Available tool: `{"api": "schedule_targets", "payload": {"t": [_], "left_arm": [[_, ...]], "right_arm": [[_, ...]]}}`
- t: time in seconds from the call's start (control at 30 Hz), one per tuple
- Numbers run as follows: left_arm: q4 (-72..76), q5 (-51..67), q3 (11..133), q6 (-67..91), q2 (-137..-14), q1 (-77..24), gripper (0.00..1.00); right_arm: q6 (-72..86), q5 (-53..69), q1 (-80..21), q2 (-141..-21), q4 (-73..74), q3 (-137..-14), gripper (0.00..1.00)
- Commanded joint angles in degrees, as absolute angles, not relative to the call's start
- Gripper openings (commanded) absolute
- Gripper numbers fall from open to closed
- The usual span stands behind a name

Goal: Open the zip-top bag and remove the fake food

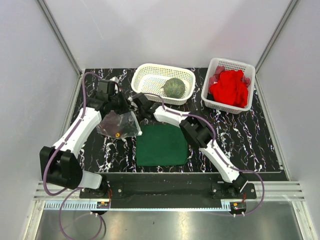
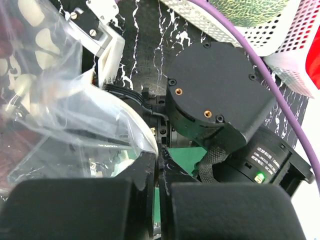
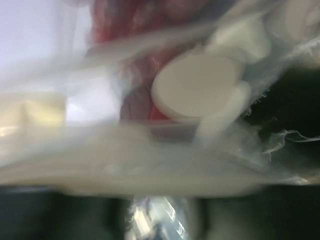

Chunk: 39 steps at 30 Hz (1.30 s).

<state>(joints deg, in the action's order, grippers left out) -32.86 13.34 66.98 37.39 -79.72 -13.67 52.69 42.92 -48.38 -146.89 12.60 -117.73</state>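
The zip-top bag (image 1: 119,124) hangs between my two grippers over the table's left side, left of the green cloth. Dark red fake food and an orange bit show through it. My left gripper (image 1: 118,103) is shut on the bag's rim; its jaws (image 2: 160,156) meet on the clear plastic (image 2: 65,115). My right gripper (image 1: 140,103) is low at the bag, near the table. Its view is blurred and filled by the bag (image 3: 150,160), with plastic between the part-open dark fingers (image 3: 160,215) and red food (image 3: 132,30) behind. A green mottled ball (image 1: 175,87) lies in the middle basket.
A white lattice basket (image 1: 145,75) stands at the back centre. Another basket (image 1: 248,67) at the back right holds a red cloth (image 1: 230,89). A dark green cloth (image 1: 161,145) lies flat in front. The right arm's black wrist (image 2: 215,95) is close to my left gripper.
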Motion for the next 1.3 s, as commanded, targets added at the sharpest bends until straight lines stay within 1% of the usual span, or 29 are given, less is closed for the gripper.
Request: {"api": "schedule_targets", "payload": {"t": [0.0, 0.07, 0.1, 0.2, 0.33, 0.4, 0.43, 0.53, 0.57, 0.73, 0.77, 0.83, 0.9, 0.97, 1.0, 1.07, 1.1, 1.2, 1.27], "left_arm": [[-30.3, 12.6, 67.4, 36.8, -75.6, -14.2, 0.00], [-31.5, 11.7, 67.7, 35.6, -74.6, -14.1, 0.00], [-32.1, 11.2, 68.1, 35.1, -74.3, -14.0, 0.00], [-33.9, 9.8, 68.6, 33.0, -73.0, -13.8, 0.00], [-34.5, 9.6, 67.9, 32.8, -71.7, -13.3, 0.00], [-33.9, 10.8, 67.9, 34.2, -72.0, -13.3, 0.00], [-33.6, 12.2, 67.8, 34.8, -72.8, -13.3, 0.00], [-32.3, 13.6, 68.5, 36.4, -74.1, -13.4, 0.00], [-31.9, 13.7, 68.9, 36.8, -74.4, -13.4, 0.00], [-31.6, 15.3, 71.3, 37.8, -76.8, -13.4, 0.00], [-31.4, 15.6, 71.6, 38.1, -77.8, -13.8, 0.00], [-31.3, 15.7, 72.4, 38.6, -78.6, -14.6, 0.00], [-30.8, 15.9, 72.2, 39.1, -79.3, -15.1, 0.00], [-30.1, 16.1, 71.8, 40.0, -79.4, -16.0, 0.00], [-29.8, 16.3, 71.5, 40.3, -79.4, -16.2, 0.00], [-29.0, 16.5, 70.9, 41.0, -79.6, -16.6, 0.00], [-29.0, 16.6, 70.8, 41.0, -79.6, -16.8, 0.00], [-28.8, 16.7, 70.8, 41.2, -80.1, -16.9, 0.00], [-28.6, 16.8, 70.8, 41.4, -80.3, -17.0, 0.00]], "right_arm": [[52.9, 41.0, -48.9, -144.4, 11.5, -115.7, 0.21], [53.0, 40.2, -47.6, -141.3, 10.9, -112.5, 0.13], [52.8, 40.1, -47.0, -140.3, 10.7, -111.5, 0.06], [51.2, 39.1, -45.1, -136.1, 10.6, -107.6, 0.00], [49.3, 39.0, -44.5, -133.6, 10.6, -105.5, 0.00], [49.3, 39.6, -44.6, -133.9, 10.4, -105.9, 0.04], [48.8, 40.0, -44.8, -134.1, 10.1, -106.4, 0.08], [48.3, 41.3, -45.7, -136.0, 9.8, -109.5, 0.14], [48.3, 42.0, -45.9, -137.3, 9.9, -111.5, 0.18], [49.5, 42.6, -46.4, -140.5, 9.7, -115.8, 0.24], [49.5, 41.9, -46.4, -141.0, 9.6, -116.4, 0.27], [48.5, 40.7, -46.4, -141.2, 9.5, -116.9, 0.40], [48.4, 40.1, -46.4, -142.6, 9.5, -117.7, 0.47], [49.0, 41.1, -46.5, -144.9, 9.5, -119.9, 0.49], [49.0, 41.2, -46.4, -145.4, 9.3, -120.7, 0.53], [48.8, 41.6, -46.5, -146.5, 9.3, -120.8, 0.55], [47.8, 41.6, -46.5, -146.7, 9.4, -120.4, 0.62], [45.8, 41.6, -46.5, -147.0, 9.4, -119.1, 0.73], [45.4, 42.6, -46.8, -147.6, 9.5, -118.9, 0.76]]}}
